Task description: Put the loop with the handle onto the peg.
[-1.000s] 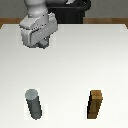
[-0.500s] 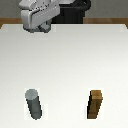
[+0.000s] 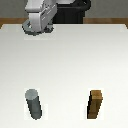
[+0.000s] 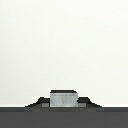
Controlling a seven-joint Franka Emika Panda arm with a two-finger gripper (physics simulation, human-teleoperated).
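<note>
Notably, loop with the handle: a grey piece visible between the fingers in the wrist view. Peg (image 3: 34, 104): upright, lower left of frame, bare, awaiting the ring. Gripper (image 3: 37, 31): upper left, far from peg; fingers closed on the loop, holding it. Brown block (image 3: 96, 105): lower right, a distractor.

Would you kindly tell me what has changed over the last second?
The gripper has drawn back across the white table toward the far edge, away from the peg. Loop gripped, nothing visibly released. Peg and brown block stayed put.
</note>
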